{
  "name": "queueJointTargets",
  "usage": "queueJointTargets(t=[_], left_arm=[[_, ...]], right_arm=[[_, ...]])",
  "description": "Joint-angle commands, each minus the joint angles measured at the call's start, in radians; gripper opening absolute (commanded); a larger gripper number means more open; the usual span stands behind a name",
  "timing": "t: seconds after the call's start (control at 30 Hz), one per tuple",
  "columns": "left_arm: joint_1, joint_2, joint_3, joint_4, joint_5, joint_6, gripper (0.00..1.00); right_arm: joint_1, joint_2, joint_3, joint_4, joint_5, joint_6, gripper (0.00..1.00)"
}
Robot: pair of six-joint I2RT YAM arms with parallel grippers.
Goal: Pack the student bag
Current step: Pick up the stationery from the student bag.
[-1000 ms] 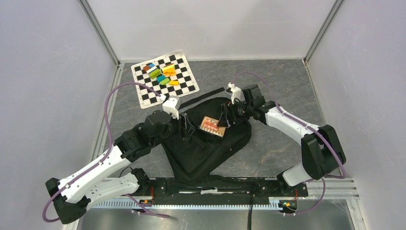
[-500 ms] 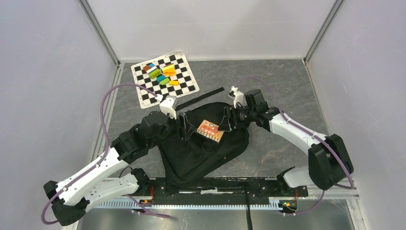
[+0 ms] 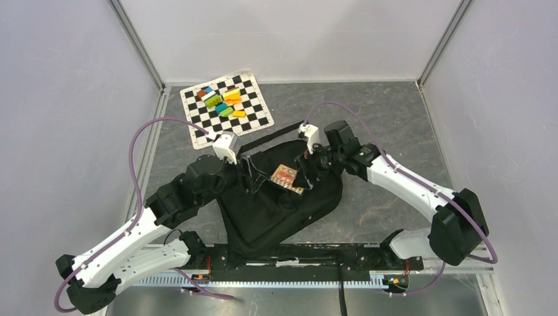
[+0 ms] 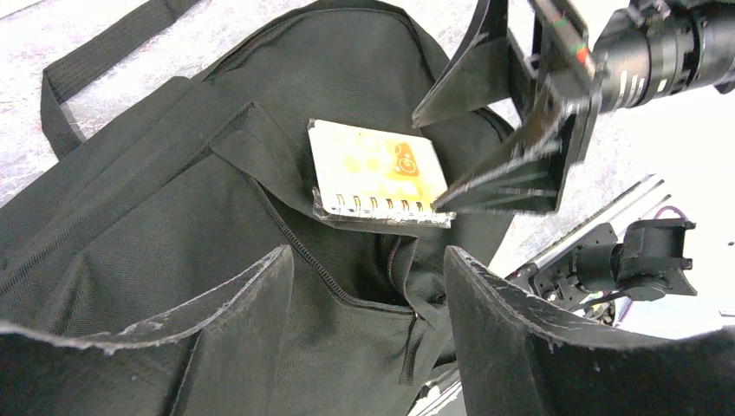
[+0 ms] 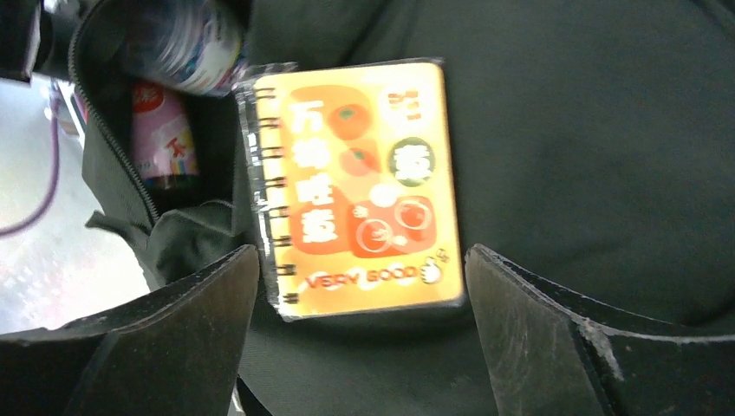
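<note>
The notebook (image 5: 355, 186) lies on the bag (image 3: 270, 217), spiral edge by the open zip (image 4: 299, 249) — the right gripper (image 5: 360, 251), jaws apart, straddles it, nearer than the left gripper (image 4: 366, 251), also apart.

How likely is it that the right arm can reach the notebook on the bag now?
Likely yes: the right gripper hangs open right above the notebook, which lies uncovered on the student bag.

- Zip mouth of bag (image 3: 279, 210): bottles (image 5: 182, 43) sit inside it, and notebook (image 5: 360, 191) lies at its edge.
- Right tool (image 5: 360, 260) is spread wide astride the notebook, with a gap on each side.
- Left tool (image 4: 364, 260) is spread wide over the bag, close to and facing the right tool.
- Bench (image 3: 381, 112) is open at rear right.
- Rear left is taken by mat (image 3: 256, 118) with blocks (image 3: 224, 102); strap (image 3: 273, 136) lies between mat and bag.
</note>
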Motion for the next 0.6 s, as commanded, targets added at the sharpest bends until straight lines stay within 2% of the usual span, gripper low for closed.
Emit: queueJointTargets(t=[0.0,0.2,0.57], left_arm=[[0.003,-0.021,-0.009,0.006,0.004,-0.046,0.71],[0.005,-0.035,-0.010,-0.006,-0.004,-0.050,0.72],[0.004,-0.033,0.003,-0.015,-0.017,-0.064,0.84]], right_arm=[[0.091,-0.031,0.000,0.024,0.107,-0.165,0.97],[0.184,-0.071,-0.049,0.043,0.328,-0.253,0.98],[0.341,-0.158,-0.139,0.151,0.566,-0.321,0.96]])
